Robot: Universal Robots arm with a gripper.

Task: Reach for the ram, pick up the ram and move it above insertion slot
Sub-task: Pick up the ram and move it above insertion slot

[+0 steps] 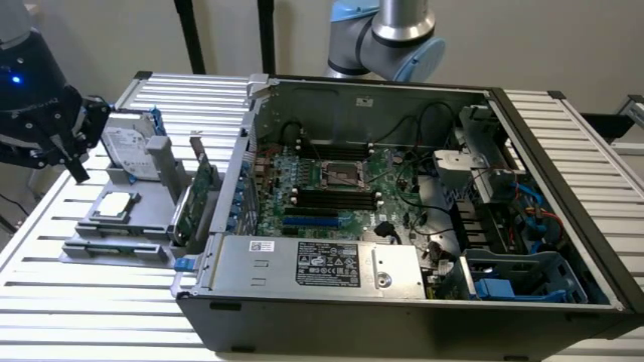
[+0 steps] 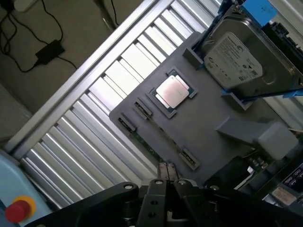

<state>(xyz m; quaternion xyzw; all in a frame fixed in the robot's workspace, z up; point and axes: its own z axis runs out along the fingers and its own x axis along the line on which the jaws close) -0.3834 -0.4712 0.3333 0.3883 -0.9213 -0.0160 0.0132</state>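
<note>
1. Green and thin, the ram [image 1: 116,247] sits in the groove along the front edge of the grey holder [image 1: 151,220]. The holder is on the slatted table [image 1: 90,302], outside the computer case [image 1: 352,332].
2. In the exterior view the ram's long axis runs roughly from 9 o'clock to 3 o'clock, along that front edge.
3. The gripper [image 1: 59,162] hangs high above the near part of the holder, away from the hard drive [image 1: 129,151]. From there the ram lies at about 5 o'clock in the exterior view, and the two are well apart.
4. In the wrist view the gripper [image 2: 166,171] looks down on the holder [image 2: 208,109]. Only slivers of the ram [image 2: 154,147] show, between the grey clips along its edge, just beyond the fingertips [image 2: 162,169].
5. The jaws look drawn together with nothing between them, so the ram is not grasped.
6. The black memory slots [image 1: 332,197] on the board inside the case lie between 2 and 3 o'clock from the ram in the exterior view. The upright expansion card [image 1: 204,192] and the case wall stand between them.
7. As I judge it, the reach is unfinished and the lift has not begun.
</note>
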